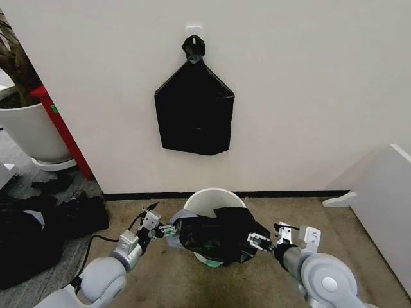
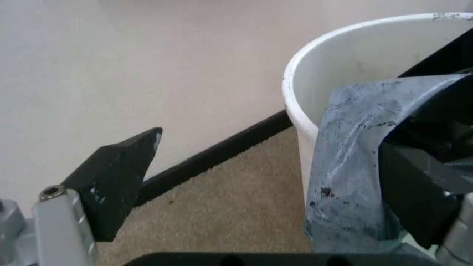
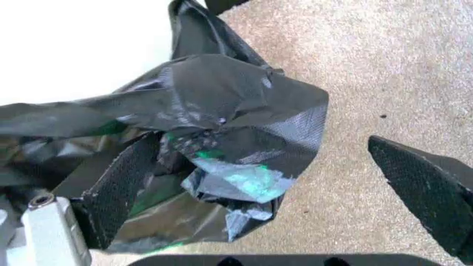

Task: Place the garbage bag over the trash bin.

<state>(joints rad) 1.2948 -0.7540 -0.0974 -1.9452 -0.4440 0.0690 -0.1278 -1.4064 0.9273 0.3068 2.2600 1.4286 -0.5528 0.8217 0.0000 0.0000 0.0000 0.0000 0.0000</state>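
The white trash bin [image 1: 214, 197] stands on the carpet by the wall. The crinkly black garbage bag [image 1: 218, 237] lies bunched over its near half, and the far rim is bare. My left gripper [image 1: 162, 219] is at the bag's left side, open. In the left wrist view, the left gripper [image 2: 270, 145] has one finger against the grey stretched bag edge [image 2: 355, 166] beside the bin wall [image 2: 303, 116]. My right gripper [image 1: 266, 235] is at the bag's right side, open. In the right wrist view, the right gripper [image 3: 260, 141] has one finger pressed into the bag [image 3: 221, 105] and the other over the carpet.
A flat black bundle of bags [image 1: 194, 110] hangs from a wall hook above the bin. A large white plant pot [image 1: 29, 131] and a red post [image 1: 63, 131] stand at the left, with dark clutter [image 1: 45, 224] on the floor. A white panel [image 1: 385, 199] leans at the right.
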